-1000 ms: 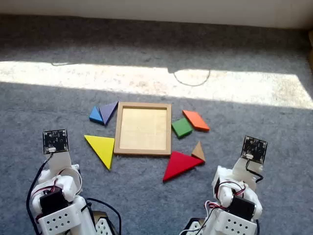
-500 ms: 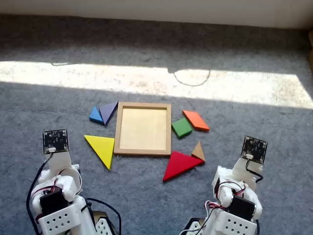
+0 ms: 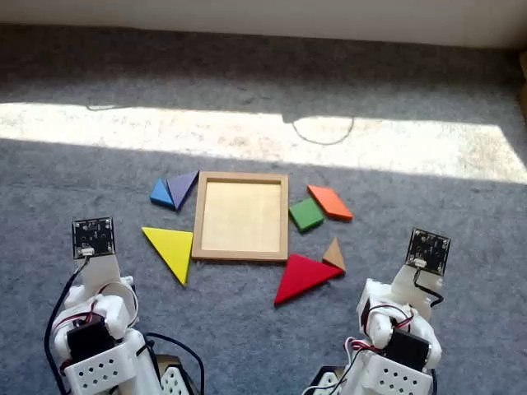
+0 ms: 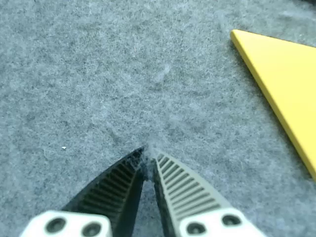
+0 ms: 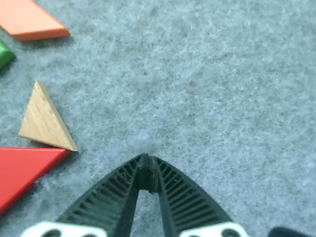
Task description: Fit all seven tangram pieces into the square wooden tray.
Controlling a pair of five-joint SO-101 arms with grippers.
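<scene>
On a grey carpet (image 3: 428,222) the tray (image 3: 240,257) is set flat, midway between the two arms and farther out than both, and all seven pieces are laid outside it. By its far-left corner a blue triangle (image 3: 161,194) and a purple triangle (image 3: 181,188) are placed edge to edge. A yellow triangle (image 3: 171,248) is found just beside the tray's left side, towards the near corner. Against the right side a green square (image 3: 305,214) is seated, with an orange parallelogram (image 3: 330,202) touching it on the outer side. At the near-right corner a red triangle (image 3: 303,276) is spread, and a wooden triangle (image 3: 334,255) is rested against its outer tip. The left gripper (image 4: 146,155) is held low over bare carpet, its jaws drawn together on nothing, with the yellow triangle lying between it and the tray. The right gripper (image 5: 146,163) is likewise held over carpet with its jaws pressed together and empty. The wooden and red triangles are placed between it and the tray, and the green and orange pieces farther out. Beyond the tray, a band of sunlight (image 3: 165,132) is cast across the carpet, and a thin looped cable (image 3: 323,132) is laid in it.
</scene>
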